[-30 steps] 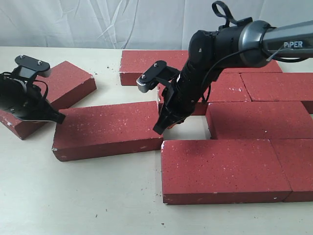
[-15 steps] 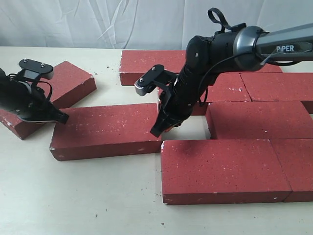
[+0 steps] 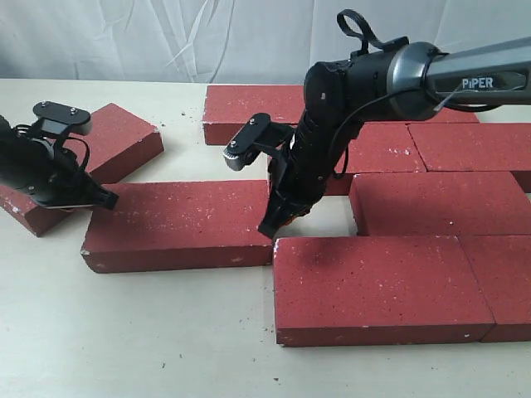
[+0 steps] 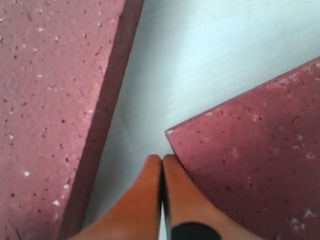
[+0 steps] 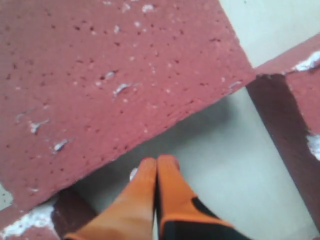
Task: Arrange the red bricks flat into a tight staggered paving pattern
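At opposite ends of one red brick (image 3: 178,225), both jaws pressed together, clear only from wrist views

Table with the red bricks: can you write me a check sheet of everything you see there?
Surface: pale table, flat.
Job's things: red bricks packed in rows at the right; one loose brick not yet tight against them; an angled brick at the far left.
Clutter: small dark crumbs on the table.
Grippers: left gripper shut, empty, at the loose brick's left corner; right gripper shut, empty, tip in the gap at its right end.
Cables: black cable looped on the right arm.
Surroundings: white crinkled sheet behind.
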`<action>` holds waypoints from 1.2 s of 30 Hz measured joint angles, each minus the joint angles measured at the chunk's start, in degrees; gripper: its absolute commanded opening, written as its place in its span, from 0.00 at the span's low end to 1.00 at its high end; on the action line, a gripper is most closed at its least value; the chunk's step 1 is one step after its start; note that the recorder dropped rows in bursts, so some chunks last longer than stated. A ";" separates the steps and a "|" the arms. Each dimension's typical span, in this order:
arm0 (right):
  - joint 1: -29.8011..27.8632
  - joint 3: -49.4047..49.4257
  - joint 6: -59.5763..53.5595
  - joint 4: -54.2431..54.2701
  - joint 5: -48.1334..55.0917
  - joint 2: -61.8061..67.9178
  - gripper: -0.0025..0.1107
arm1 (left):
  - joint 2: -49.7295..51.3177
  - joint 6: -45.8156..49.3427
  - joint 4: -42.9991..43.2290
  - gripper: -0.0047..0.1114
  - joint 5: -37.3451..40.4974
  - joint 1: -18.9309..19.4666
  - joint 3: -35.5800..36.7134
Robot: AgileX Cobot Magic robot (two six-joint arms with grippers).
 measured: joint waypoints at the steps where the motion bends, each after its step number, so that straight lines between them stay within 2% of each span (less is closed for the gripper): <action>1: 0.00 0.00 1.90 -2.12 -0.13 0.00 0.01 | 0.00 0.00 0.00 0.04 0.10 0.00 0.00; 5: 0.00 0.00 3.41 -3.88 0.93 -0.82 0.01 | 0.00 0.00 -0.12 0.04 0.10 0.00 0.00; 11: 0.00 1.49 4.95 -2.67 7.23 -9.63 0.01 | 0.00 0.00 2.94 0.04 2.19 0.00 0.00; 13: 0.00 2.10 2.09 2.11 8.69 -10.34 0.01 | 0.00 -0.11 4.69 0.04 4.59 0.00 0.00; 15: 1.09 2.10 -5.81 10.63 10.91 -10.34 0.01 | 0.00 -0.10 4.93 0.04 5.40 0.00 0.00; 18: 3.49 2.10 -11.42 14.36 11.62 -9.13 0.01 | 0.00 -0.10 4.81 0.04 5.50 0.00 0.00; 25: 8.31 1.53 -13.33 10.71 10.16 -3.13 0.01 | 0.00 -0.10 1.49 0.04 1.33 0.00 0.00; 36: 8.88 0.00 -10.17 3.83 4.26 -0.39 0.01 | 0.13 -0.10 0.84 0.04 0.29 0.00 0.00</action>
